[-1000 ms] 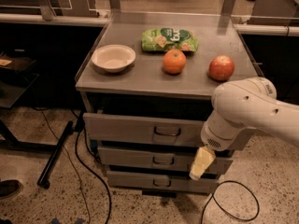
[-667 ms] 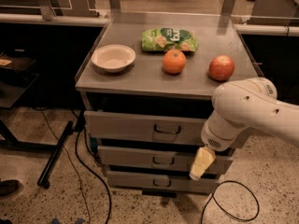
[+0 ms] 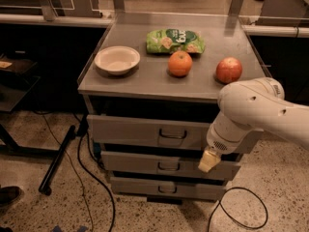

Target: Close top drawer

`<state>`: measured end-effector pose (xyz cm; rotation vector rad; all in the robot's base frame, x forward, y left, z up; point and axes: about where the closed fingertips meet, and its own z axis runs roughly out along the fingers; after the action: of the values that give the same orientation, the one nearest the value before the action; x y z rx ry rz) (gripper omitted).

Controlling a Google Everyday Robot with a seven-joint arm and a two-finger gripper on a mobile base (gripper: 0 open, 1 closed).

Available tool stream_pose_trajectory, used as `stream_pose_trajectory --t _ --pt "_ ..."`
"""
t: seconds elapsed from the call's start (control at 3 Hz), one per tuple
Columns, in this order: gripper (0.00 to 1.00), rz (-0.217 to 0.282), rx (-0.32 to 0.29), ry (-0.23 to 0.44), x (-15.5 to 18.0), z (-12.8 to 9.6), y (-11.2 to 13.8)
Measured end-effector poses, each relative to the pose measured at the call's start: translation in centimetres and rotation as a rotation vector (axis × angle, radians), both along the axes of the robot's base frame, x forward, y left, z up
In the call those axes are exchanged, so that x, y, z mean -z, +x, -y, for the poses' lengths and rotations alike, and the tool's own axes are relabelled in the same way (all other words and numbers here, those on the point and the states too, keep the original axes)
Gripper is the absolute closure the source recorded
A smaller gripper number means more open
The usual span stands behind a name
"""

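Observation:
The top drawer (image 3: 140, 132) is a wide grey front with a small dark loop handle (image 3: 173, 135), just under the cabinet top. It stands pulled out, with a dark gap above it. My white arm comes in from the right. My gripper (image 3: 208, 160) has a yellowish tip and hangs in front of the drawer fronts, at the right end, just below the top drawer's lower edge and right of its handle.
The grey cabinet top (image 3: 145, 79) holds a white bowl (image 3: 117, 59), a green snack bag (image 3: 175, 40), an orange (image 3: 180, 63) and a red apple (image 3: 229, 70). Two shorter drawer fronts (image 3: 164, 166) sit below. Black cables (image 3: 87, 178) trail on the floor.

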<state>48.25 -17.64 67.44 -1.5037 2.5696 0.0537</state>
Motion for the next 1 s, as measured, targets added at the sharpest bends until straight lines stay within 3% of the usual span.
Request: stream_pose_trajectory --t 0.67,1.0 --pt "0.89 0.051 0.026 -0.017 -0.8 -0.4 4.4" --pt "1.0 0.073 0.037 -0.031 -0.7 -0.5 6.1"
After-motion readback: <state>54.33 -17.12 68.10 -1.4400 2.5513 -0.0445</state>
